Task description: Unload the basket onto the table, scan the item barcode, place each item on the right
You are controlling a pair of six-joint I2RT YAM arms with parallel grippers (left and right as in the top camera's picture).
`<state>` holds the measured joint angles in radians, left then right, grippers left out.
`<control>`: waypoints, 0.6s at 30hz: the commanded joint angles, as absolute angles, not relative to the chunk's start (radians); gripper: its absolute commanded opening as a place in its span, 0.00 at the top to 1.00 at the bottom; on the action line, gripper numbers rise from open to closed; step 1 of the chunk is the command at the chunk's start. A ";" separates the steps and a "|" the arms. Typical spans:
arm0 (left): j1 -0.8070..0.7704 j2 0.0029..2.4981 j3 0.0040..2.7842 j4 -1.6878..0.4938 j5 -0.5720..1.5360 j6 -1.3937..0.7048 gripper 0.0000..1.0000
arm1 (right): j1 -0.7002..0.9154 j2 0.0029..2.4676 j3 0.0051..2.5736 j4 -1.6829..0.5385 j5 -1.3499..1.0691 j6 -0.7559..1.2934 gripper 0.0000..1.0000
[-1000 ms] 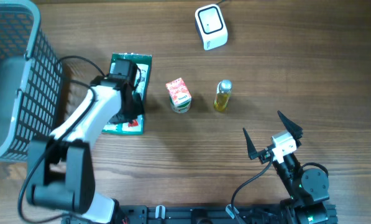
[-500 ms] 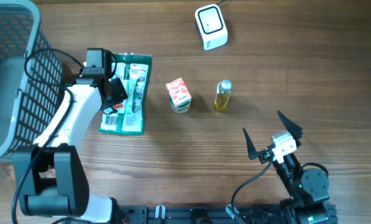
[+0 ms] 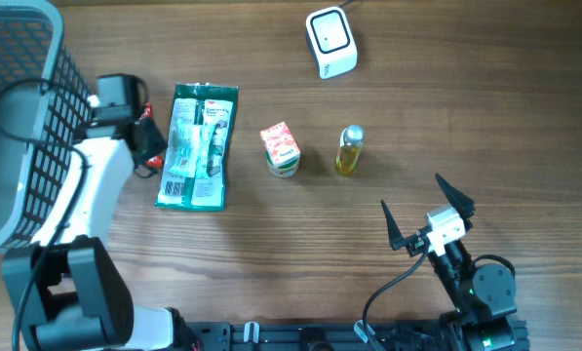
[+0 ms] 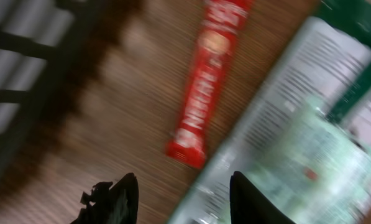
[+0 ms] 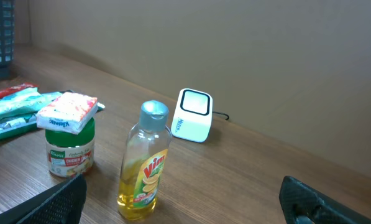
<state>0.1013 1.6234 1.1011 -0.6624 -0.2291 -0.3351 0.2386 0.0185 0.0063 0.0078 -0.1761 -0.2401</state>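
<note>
Where the left gripper [image 4: 182, 194] hung: low over the table [image 3: 271, 253], between the basket [image 3: 18, 127] and the green packet [image 3: 198, 146], jaws apart with nothing between them.
Right gripper [image 3: 424, 213]: spread wide, empty, near the front edge, well apart from every item.
Item to scan: not settled by these views. The green packet lay flat on the table, left of the jar [image 3: 282, 150] and well apart from the scanner [image 3: 330, 41].
Red sachet [image 4: 204, 81]: flat on the wood just beside the packet's edge, perhaps touching it, ahead of the left fingertips.
Risk, wrong pick: packet and sachet lay so close that a closing pinch could take both, or the thin sachet alone.
Risk, flat grasp: both lay flush on the table, so the fingers might skid over the film and push rather than lift.
Risk, basket: the left arm sat close against the basket wall, so an outward swing could snag the mesh.
Risk, scan: the barcode was on the packet's upward face, and a packet presented wrong face to the scanner would give no read.
Risk, route: jar and bottle [image 3: 349, 149] stood near the way to the scanner, where a trailing packet could tip them.
Count: two arms, two grippers, one scanner, one basket, one green packet, one red sachet, one jar, one bottle.
</note>
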 commanded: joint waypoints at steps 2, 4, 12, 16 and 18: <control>0.184 1.612 1.113 -0.657 -0.217 -0.292 0.69 | 0.234 0.014 0.005 0.013 -0.181 -0.236 0.00; 0.183 1.633 1.113 -0.654 -0.218 -0.260 0.69 | 0.234 0.014 0.005 0.013 -0.181 -0.236 0.00; 0.184 1.790 1.113 -0.552 -0.109 -0.134 0.63 | 0.234 0.014 0.005 0.013 -0.181 -0.236 0.00; 0.184 1.836 1.113 -0.533 -0.090 -0.133 0.62 | 0.234 0.014 0.005 0.014 -0.181 -0.236 0.00; 0.184 1.864 1.112 -0.519 -0.087 -0.134 0.62 | 0.234 0.014 0.005 0.013 -0.181 -0.236 0.00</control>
